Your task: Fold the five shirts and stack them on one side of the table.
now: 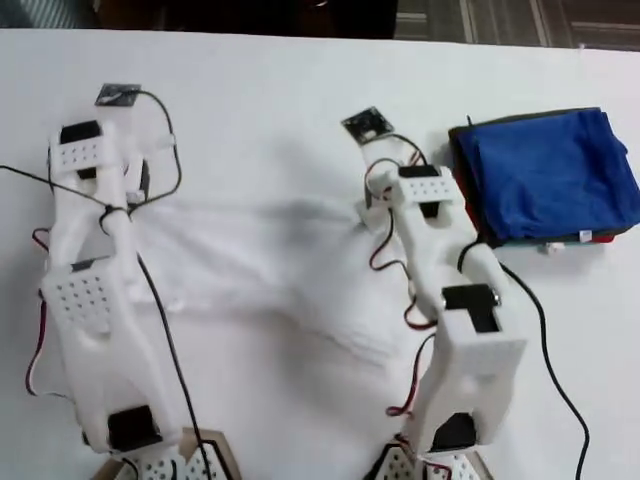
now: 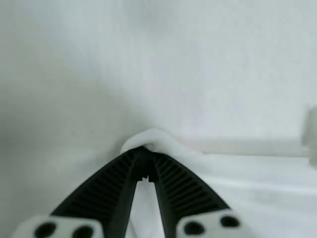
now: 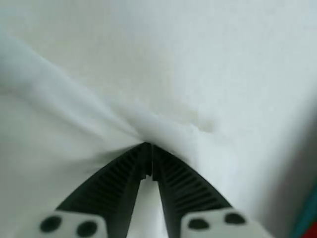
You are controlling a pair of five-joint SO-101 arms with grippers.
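Left pincer (image 2: 143, 154) and right pincer (image 3: 147, 148) each clamp closed on the white shirt (image 1: 262, 262), likely stretching it flat for folding.

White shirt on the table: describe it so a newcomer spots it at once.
On the white table, look left of the folded stack topped in blue. The white shirt lies there, pinched by the left gripper and right gripper; unlike the stack's coloured shirts, it is spread out.
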